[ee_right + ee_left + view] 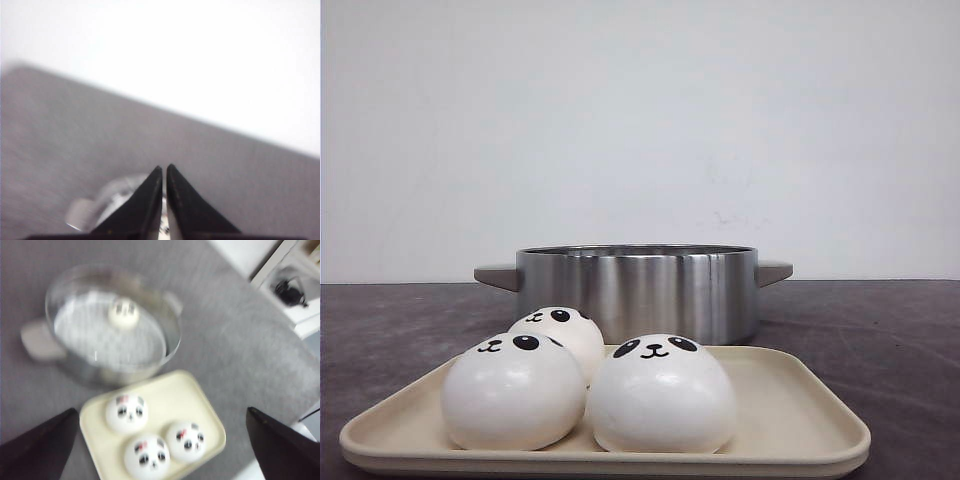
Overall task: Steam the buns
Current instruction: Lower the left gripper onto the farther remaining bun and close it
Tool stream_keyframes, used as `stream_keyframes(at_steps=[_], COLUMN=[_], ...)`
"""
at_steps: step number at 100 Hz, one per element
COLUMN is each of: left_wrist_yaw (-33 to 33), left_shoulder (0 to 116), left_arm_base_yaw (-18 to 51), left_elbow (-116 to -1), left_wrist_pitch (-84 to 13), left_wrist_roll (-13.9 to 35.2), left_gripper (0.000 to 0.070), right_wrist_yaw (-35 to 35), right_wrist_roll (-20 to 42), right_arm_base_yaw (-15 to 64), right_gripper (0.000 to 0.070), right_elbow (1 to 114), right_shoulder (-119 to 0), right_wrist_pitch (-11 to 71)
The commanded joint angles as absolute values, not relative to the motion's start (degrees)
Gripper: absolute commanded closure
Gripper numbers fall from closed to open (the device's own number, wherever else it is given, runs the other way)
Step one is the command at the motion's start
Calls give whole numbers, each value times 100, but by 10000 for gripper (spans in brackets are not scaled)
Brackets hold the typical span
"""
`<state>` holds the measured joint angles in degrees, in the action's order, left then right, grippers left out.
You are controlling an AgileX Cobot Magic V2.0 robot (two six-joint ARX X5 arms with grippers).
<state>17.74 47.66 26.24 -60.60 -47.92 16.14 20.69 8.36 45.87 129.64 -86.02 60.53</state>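
Three white panda-faced buns sit on a cream tray (800, 410): one at front left (513, 392), one at front right (662, 394), one behind them (560, 335). The left wrist view shows these three (127, 413) (146, 456) (187, 441) and another bun (123, 312) lying on the rack inside the steel pot (75, 365). My left gripper (161, 410) is open and empty, high above the tray. My right gripper (164, 167) is shut and empty, above the table, with the pot (107, 197) partly hidden behind its fingers. Neither gripper shows in the front view.
The steel pot (635, 290) with two grey handles stands just behind the tray on the dark grey table. A white wall lies beyond. White furniture with a black object (290, 290) stands off the table's edge in the left wrist view.
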Motion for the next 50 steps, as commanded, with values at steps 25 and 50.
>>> stream_keyframes(at_steps=[25,50], left_wrist_yaw=[1743,1000], left_shoulder=[6379,7516], left_arm_base_yaw=[3389,3903], left_elbow=[-6154,-6154], left_wrist_pitch=[-5382,-4663], left_wrist_roll=[2134,2091], left_gripper=[27,28], right_wrist_yaw=[3140,3214], right_wrist_roll=[515,764], right_arm_base_yaw=[5931,6331], right_gripper=[694,694], right_elbow=[13120,13120], right_shoulder=[-7303,-6595], right_wrist_pitch=[7140,7310])
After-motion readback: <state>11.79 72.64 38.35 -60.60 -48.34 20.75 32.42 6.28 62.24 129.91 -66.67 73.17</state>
